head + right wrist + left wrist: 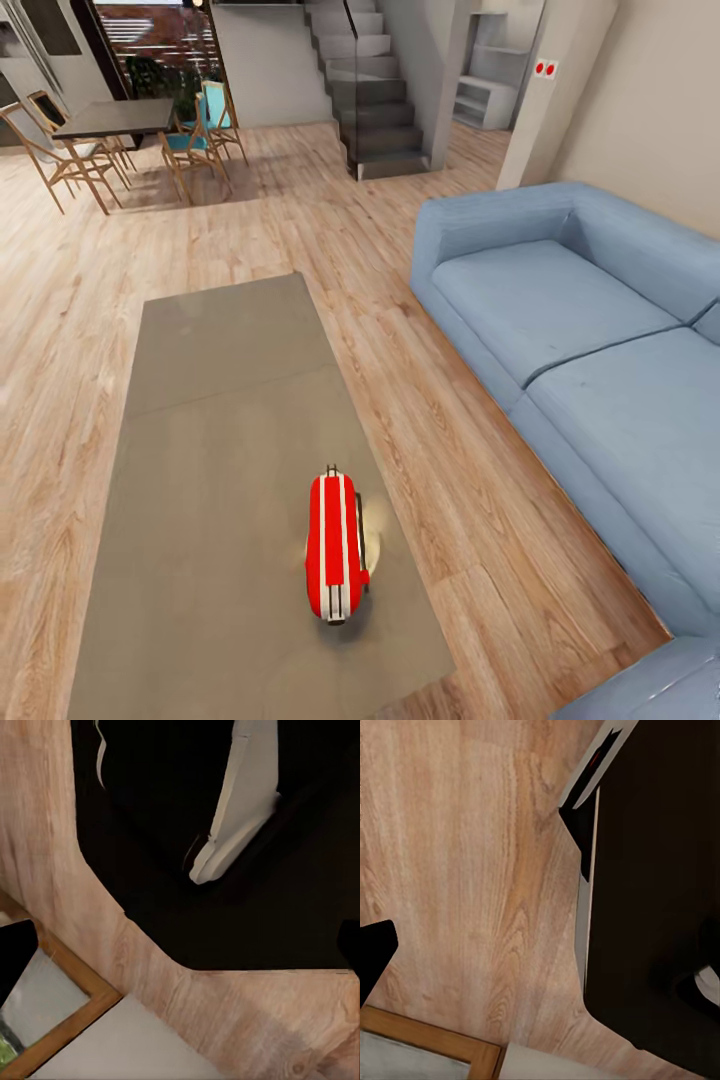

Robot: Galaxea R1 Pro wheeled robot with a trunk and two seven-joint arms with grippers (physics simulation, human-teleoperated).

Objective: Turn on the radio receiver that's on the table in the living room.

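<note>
In my head view the radio receiver (335, 546) sits low in the frame, just left of centre. It is bright red and rounded-oblong, with two white stripes running along its upward-facing edge and pale end caps at both tips. It stands on edge, its long axis pointing up and down the frame, and I can make out a thin dark handle curving off its right side. I cannot see the dial from here.

It rests on the table (230, 420), a long grey-taupe slab stretching from the bottom left up toward mid-frame, near the right-hand edge of the top.

Around them the living room shows light wood planks (400, 300) and a light-blue sofa (580, 330) on the right.
</note>
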